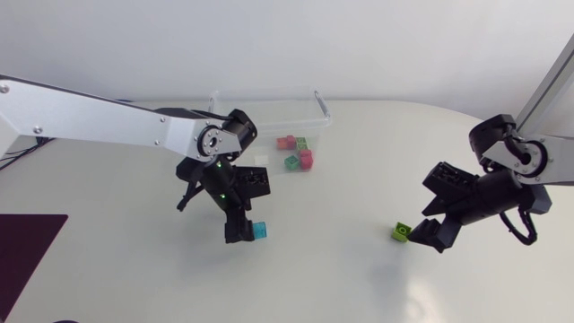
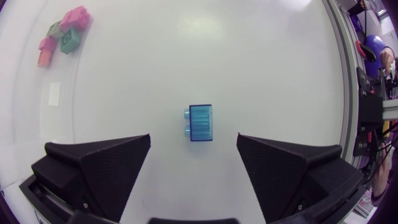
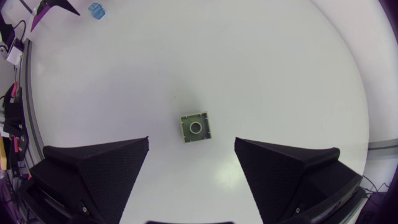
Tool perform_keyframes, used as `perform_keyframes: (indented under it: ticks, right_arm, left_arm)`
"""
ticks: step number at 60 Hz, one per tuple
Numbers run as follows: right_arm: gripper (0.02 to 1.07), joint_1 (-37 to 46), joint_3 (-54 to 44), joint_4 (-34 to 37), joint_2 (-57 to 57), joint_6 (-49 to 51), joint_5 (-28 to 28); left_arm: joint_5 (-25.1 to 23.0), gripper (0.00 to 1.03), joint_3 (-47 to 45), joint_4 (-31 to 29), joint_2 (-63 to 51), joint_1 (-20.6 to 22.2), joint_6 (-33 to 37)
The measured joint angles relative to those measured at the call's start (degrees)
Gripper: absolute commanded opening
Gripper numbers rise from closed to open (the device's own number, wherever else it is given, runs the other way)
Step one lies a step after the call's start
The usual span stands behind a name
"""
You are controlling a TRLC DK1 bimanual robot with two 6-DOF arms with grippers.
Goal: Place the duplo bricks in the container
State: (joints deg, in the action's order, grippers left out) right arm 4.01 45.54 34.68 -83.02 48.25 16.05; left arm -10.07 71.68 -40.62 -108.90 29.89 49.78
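Observation:
A translucent blue brick [image 1: 261, 231] lies on the white table, near the middle. My left gripper [image 1: 242, 228] hangs just above it, open. In the left wrist view the blue brick [image 2: 201, 122] sits just ahead of the gap between the spread fingers of my left gripper [image 2: 193, 137], untouched. A green brick [image 1: 402, 232] lies at the right, hollow underside up. My right gripper [image 1: 427, 233] hovers beside it, open. Seen from the right wrist, the green brick [image 3: 196, 127] lies on the table below the wide gap of my right gripper [image 3: 191, 139], touching neither finger. The clear container [image 1: 323, 106] stands at the back.
Several pink, green and orange bricks [image 1: 296, 152] lie grouped in the container, also seen as the bricks [image 2: 65, 34] ahead of my left gripper. A dark mat [image 1: 27, 247] covers the table's front left corner. The distant blue brick [image 3: 96, 10] shows far beyond the green one.

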Motion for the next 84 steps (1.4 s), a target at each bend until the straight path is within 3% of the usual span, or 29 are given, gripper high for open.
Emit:
perform_keyframes:
  ticks: [8,15,19,22,24,32,38,43,46,49,54,68,84]
  right_arm:
    - [1.02,-1.66,-0.26,-1.51,-2.25,1.33,-0.42]
    - [1.02,-2.47,-0.28,-2.80,-3.63,1.53,-0.98]
    - [1.02,-2.60,-0.28,-3.54,-4.81,1.57,-1.11]
    - [1.00,-2.75,-0.28,-3.91,-5.86,1.86,-1.33]
    - [0.99,-2.82,-0.28,-4.22,-6.45,1.99,-1.62]
    - [0.94,-2.91,-0.28,-5.16,-8.17,3.48,-2.25]
    - [0.89,-2.91,-0.28,-5.29,-9.53,4.81,-2.34]
    - [0.78,-2.89,-0.28,-6.58,-10.99,5.86,-2.40]
    - [0.59,-2.89,-0.28,-7.56,-11.67,6.27,-2.38]
    - [0.29,-2.89,-0.28,-8.00,-12.26,6.54,-2.36]
    - [0.17,-2.78,-0.22,-7.96,-13.09,7.15,-1.51]
    - [0.15,-3.10,0.11,-6.56,-11.10,6.78,-1.25]
    - [0.15,-12.83,6.49,1.68,1.64,-0.48,-1.22]
  left_arm:
    - [0.00,0.93,0.00,0.00,-1.66,0.22,0.46]
    - [-0.22,0.82,0.07,0.00,-3.23,0.48,0.48]
    - [-0.28,0.67,0.48,-0.02,-4.35,0.92,0.59]
    - [-0.44,0.51,1.25,0.00,-5.49,1.36,0.83]
    - [-0.42,0.34,1.81,-0.02,-6.08,1.46,0.92]
    - [-1.79,0.25,3.85,0.00,-7.61,1.70,1.07]
    - [-2.16,0.23,5.05,-0.35,-8.59,1.75,1.11]
    - [-2.67,0.22,5.64,-0.81,-9.01,1.73,1.11]
    - [-3.54,0.21,5.64,-1.14,-9.01,1.66,1.29]
    - [-4.39,0.21,5.66,-1.73,-9.01,1.60,1.31]
    - [-5.29,0.18,5.68,-4.04,-8.87,1.33,1.49]
    - [-6.69,0.19,8.96,-10.64,-4.76,-1.60,1.46]
    - [-13.75,0.20,28.04,-9.07,2.27,-9.51,-2.51]
